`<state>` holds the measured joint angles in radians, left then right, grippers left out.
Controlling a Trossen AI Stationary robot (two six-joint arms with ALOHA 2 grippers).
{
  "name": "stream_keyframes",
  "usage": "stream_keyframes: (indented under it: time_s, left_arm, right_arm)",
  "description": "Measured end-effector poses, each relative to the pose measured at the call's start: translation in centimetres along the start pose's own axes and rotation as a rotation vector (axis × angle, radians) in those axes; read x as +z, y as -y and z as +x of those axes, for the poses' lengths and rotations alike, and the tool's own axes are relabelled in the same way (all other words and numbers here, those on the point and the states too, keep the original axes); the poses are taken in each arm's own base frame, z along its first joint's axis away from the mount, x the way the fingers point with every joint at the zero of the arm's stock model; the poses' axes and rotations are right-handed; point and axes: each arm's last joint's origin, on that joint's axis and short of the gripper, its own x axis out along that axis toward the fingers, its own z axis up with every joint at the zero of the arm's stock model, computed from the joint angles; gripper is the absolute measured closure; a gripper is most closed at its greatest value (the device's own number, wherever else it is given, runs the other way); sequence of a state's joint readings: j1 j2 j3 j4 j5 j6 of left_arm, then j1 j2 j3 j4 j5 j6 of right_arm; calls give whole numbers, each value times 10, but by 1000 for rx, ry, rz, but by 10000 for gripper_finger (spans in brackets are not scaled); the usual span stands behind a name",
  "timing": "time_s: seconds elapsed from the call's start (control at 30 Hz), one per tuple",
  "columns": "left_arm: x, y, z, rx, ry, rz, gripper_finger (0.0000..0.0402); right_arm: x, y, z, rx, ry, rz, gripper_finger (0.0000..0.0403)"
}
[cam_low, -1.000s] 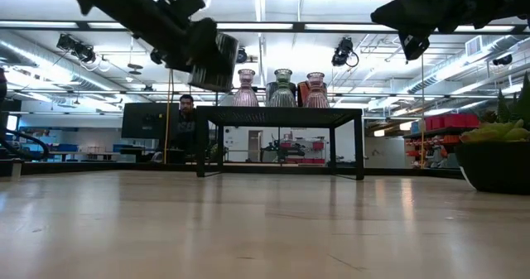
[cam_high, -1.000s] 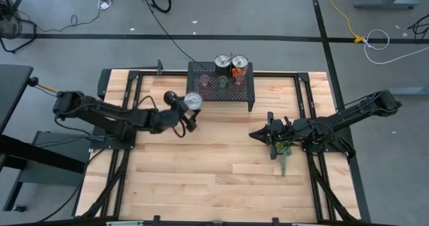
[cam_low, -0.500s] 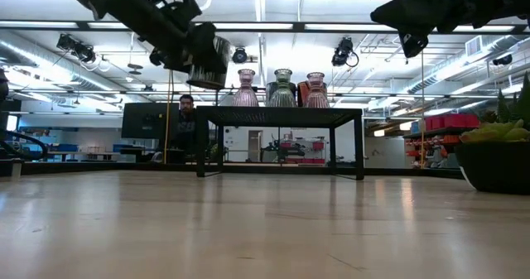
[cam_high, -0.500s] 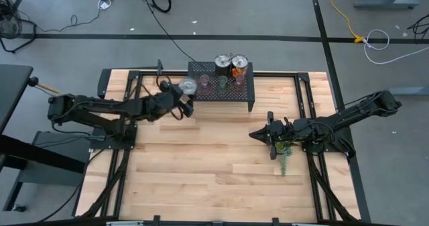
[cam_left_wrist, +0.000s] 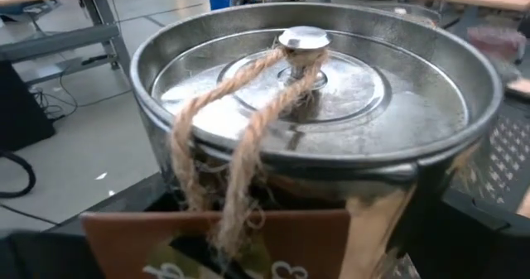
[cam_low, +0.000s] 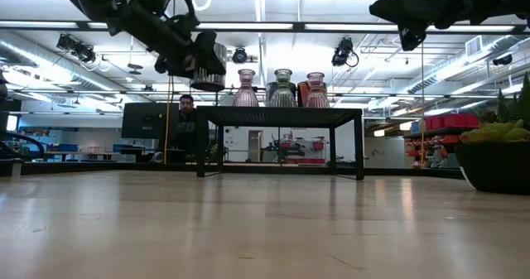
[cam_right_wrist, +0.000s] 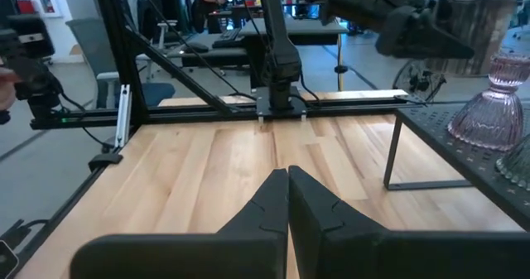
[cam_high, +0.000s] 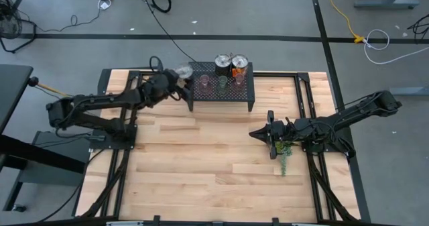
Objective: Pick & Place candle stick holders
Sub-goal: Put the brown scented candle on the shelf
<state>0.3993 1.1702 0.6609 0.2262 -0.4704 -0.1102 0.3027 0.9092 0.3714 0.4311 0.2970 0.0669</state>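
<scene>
Three candle stick holders, pinkish [cam_high: 205, 83], pale green [cam_high: 221, 83] and pinkish [cam_high: 237, 82], stand upright on a black mesh stand [cam_high: 201, 94] at the table's far side; the low view shows them in a row [cam_low: 283, 87]. My left gripper [cam_high: 178, 80] is shut on a round silvery tin [cam_high: 183, 72] with a twine-tied lid knob [cam_left_wrist: 303, 40], held in the air just off the stand's left end. My right gripper [cam_high: 257, 133] hovers shut at mid-right, holding nothing. My left gripper holds the silvery tin by its side wall [cam_low: 199, 57], coming at it nearly level from the table's left. The tin is lifted clear, lid up and slightly tilted. In the wrist view the fingers show on both sides of the tin.
Two more silvery tins [cam_high: 222, 60] [cam_high: 239, 60] and an orange item [cam_high: 236, 71] sit at the stand's far side. A green potted plant [cam_high: 283, 152] stands by my right gripper. Black frame rails [cam_high: 127, 92] run along the table's sides. The bare wooden middle [cam_high: 201, 159] lies open.
My left gripper has swung toward the table's far edge and a little left, rising slightly, with the tin still in its hold. The tin has gone from in front of the stand's near left corner to beside the stand's left end.
</scene>
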Motion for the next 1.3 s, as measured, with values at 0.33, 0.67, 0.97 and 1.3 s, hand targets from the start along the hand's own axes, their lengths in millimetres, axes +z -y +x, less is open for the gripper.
stream_keyframes:
  time_s: [0.33,0.67,0.97,1.3]
  left_arm:
    - [-2,-24,29,4,26,-26,37]
    - [-22,-41,64,-12,9,-44,37]
    - [-14,-52,68,-110,86,-43,37]
    - [-19,-51,78,-162,98,-4,37]
  right_arm:
    - [1,0,0,0,9,-30,395]
    - [1,-1,0,28,9,-30,395]
    - [1,-1,0,27,9,-46,395]
    - [1,-1,0,26,9,-54,395]
